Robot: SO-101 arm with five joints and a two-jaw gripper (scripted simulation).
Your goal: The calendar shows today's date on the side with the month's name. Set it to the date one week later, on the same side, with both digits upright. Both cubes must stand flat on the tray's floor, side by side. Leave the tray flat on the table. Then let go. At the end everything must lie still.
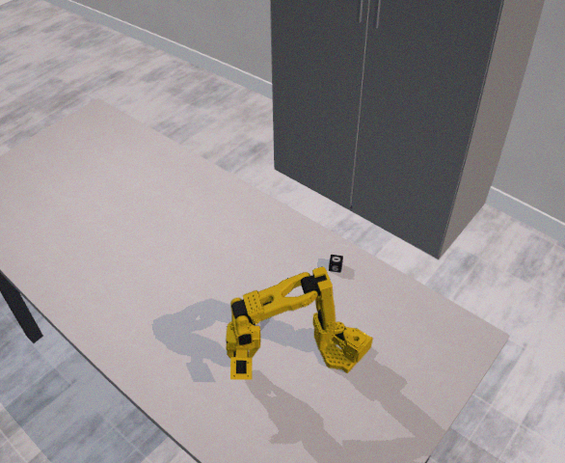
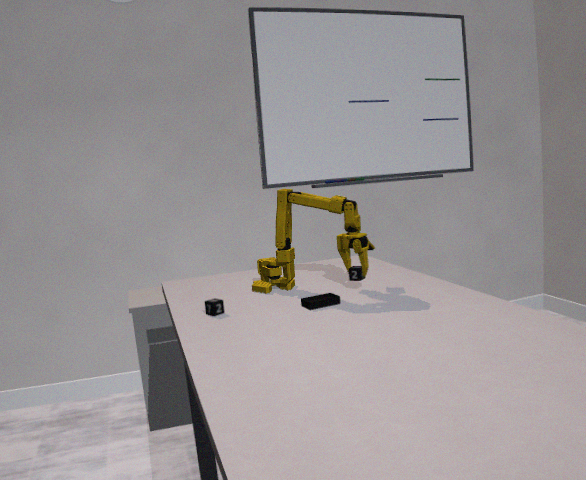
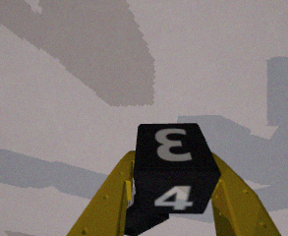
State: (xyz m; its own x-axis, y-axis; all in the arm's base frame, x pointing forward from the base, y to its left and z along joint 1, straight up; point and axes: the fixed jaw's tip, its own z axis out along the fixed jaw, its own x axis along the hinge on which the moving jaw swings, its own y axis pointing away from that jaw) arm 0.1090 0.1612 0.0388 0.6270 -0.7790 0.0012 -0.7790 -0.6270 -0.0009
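Wrist view shows the gripper (image 3: 175,197) clamped on a black number cube (image 3: 175,167), with 3 and 4 on the faces toward the camera. Exterior view has this cube (image 2: 355,273) hanging low above the table (image 2: 365,372), a 2 facing out. The black tray (image 2: 320,300) lies flat at about eight o'clock from it; the other cube (image 2: 213,306) stands well apart, at nine o'clock from the tray. The held cube looks rigid, light and smooth-sided, so a squeeze across two flat opposite faces should hold best; a corner pinch could let it twist.
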